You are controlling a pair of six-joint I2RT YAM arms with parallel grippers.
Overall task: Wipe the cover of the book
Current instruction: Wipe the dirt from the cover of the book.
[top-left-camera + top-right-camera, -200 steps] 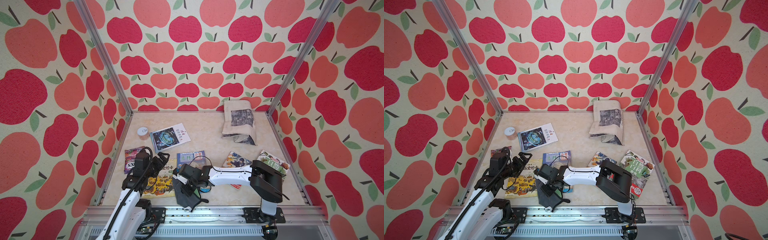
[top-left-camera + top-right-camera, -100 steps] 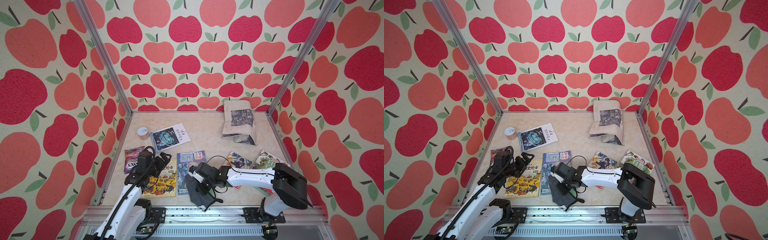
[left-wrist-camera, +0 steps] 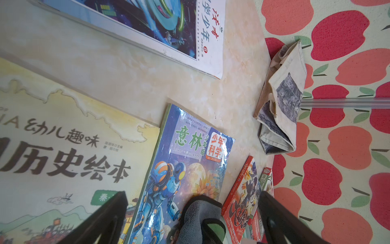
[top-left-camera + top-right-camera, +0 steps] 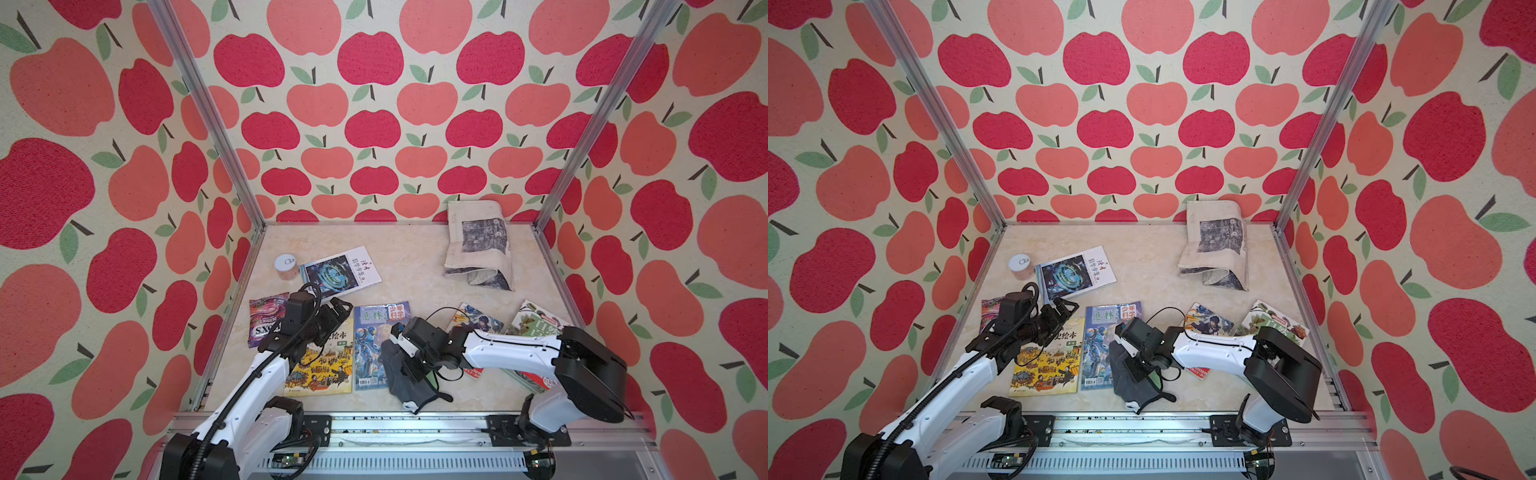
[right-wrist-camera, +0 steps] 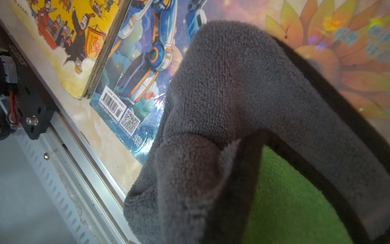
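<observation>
right gripper [image 4: 412,369] clamps grey cloth [image 4: 404,384] (on blue book [image 4: 371,349]) | left gripper [image 4: 337,308] — wide

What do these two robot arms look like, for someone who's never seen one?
The left arm and right arm are smooth white tubes linked by chunky black joints. A ribbed black hose runs along the left one, and a thin black wire along the right. The left gripper and right gripper are black.

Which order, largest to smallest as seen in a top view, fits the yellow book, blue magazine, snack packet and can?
1. Yellow book and blue magazine: nearly alike and both partly covered, so not ranked.
2. Snack packet.
3. Can.
</observation>
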